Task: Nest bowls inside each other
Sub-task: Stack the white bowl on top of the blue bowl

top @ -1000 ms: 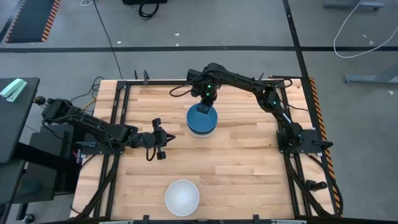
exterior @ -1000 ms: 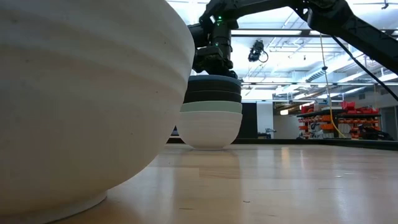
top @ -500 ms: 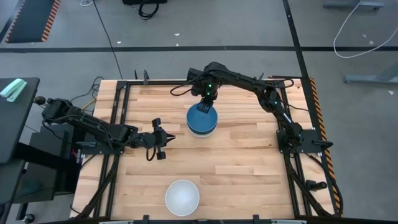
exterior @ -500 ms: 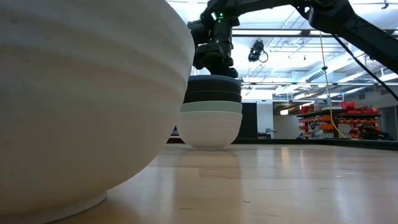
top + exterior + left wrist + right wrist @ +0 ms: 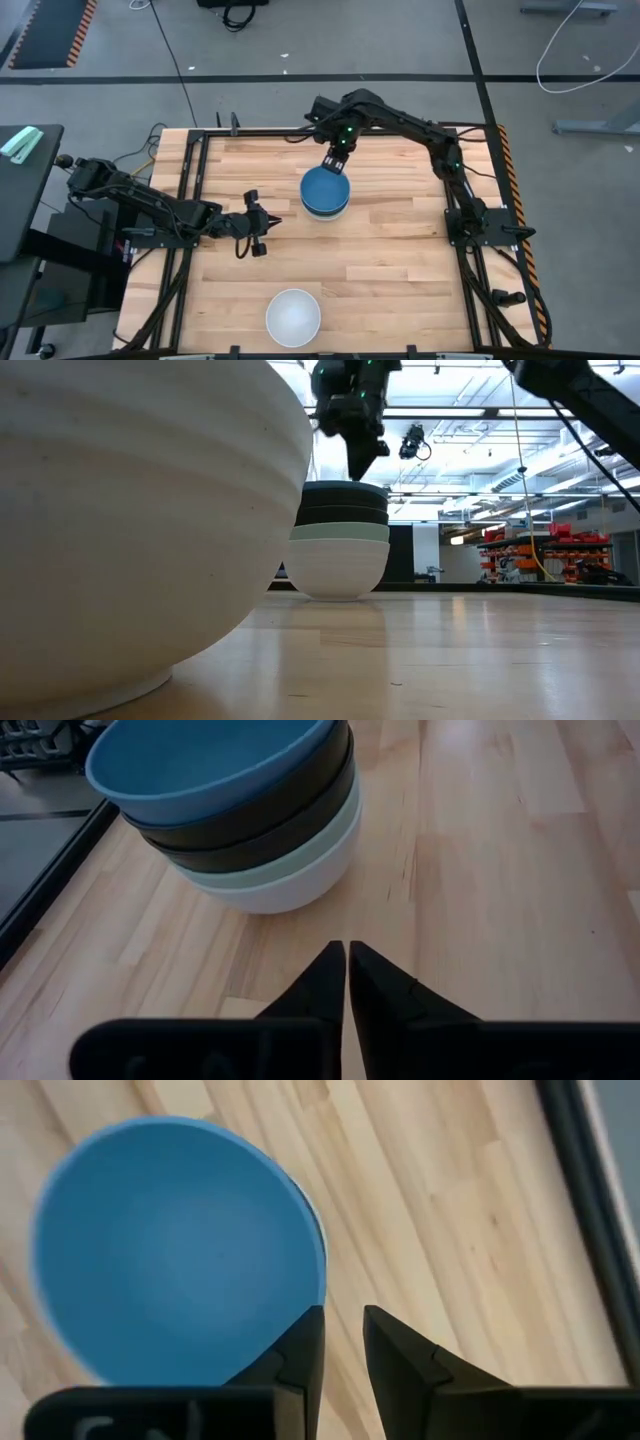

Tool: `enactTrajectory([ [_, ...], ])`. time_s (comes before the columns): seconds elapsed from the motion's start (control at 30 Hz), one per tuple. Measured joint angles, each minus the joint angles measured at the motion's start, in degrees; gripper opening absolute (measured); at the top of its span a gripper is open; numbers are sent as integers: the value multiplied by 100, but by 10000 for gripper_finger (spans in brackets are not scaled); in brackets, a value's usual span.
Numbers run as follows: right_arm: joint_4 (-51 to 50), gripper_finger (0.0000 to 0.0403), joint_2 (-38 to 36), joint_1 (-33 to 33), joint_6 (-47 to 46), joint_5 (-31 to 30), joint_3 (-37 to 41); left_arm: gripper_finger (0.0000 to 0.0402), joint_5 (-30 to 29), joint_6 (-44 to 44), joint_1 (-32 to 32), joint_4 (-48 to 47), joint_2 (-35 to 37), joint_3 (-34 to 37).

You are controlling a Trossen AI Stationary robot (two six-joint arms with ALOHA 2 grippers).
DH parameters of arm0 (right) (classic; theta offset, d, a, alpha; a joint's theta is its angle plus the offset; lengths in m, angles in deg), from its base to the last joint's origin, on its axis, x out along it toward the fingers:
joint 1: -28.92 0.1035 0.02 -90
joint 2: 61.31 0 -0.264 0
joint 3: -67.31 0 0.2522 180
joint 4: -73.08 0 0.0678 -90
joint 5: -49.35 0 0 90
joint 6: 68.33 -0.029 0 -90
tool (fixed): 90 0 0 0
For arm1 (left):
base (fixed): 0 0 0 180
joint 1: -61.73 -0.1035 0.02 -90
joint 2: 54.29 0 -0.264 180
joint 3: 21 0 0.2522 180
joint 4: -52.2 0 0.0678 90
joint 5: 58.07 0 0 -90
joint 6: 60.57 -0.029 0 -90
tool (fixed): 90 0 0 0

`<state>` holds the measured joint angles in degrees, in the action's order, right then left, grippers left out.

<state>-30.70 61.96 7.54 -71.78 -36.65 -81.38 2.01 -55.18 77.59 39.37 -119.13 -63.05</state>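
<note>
A stack of nested bowls [image 5: 325, 192] stands at the table's middle, a blue bowl [image 5: 180, 1250] on top, then black, pale mint green and white ones [image 5: 280, 830]; the white bottom bowl's base rests on the wood. A lone white bowl [image 5: 293, 317] sits near the front edge and fills the low view's left [image 5: 130, 530]. My right gripper [image 5: 345, 1325] hangs open above the stack's far rim [image 5: 360, 455], holding nothing. My left gripper [image 5: 347, 960] is shut and empty, left of the stack [image 5: 262, 228], pointing toward it.
A black metal frame [image 5: 470, 215] runs along the table's left and right sides. Bare wood [image 5: 400, 270] lies between the stack and the lone white bowl and to the stack's right.
My right gripper has risen from the top of the stack and drawn a little toward the table's far edge, now hanging clear above the blue bowl. The blue bowl stays nested on the stack.
</note>
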Motion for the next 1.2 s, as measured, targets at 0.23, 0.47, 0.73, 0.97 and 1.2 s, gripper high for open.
enactTrajectory([
  [0.23,2,76,-711,272,1,-281,2,36,39,44,11,-42,-1,0],
  [0.47,447,72,-1483,915,8,-462,159,28,62,172,11,-38,0,0],
  [0.73,1435,71,-2624,1943,21,-462,1519,27,64,302,11,-33,0,0],
  [0.97,3216,68,-4059,2829,1,-462,3885,36,67,302,11,-31,-2,0],
  [1.2,5704,58,-5423,3499,-236,-462,6375,27,67,303,11,-28,-2,0],
])
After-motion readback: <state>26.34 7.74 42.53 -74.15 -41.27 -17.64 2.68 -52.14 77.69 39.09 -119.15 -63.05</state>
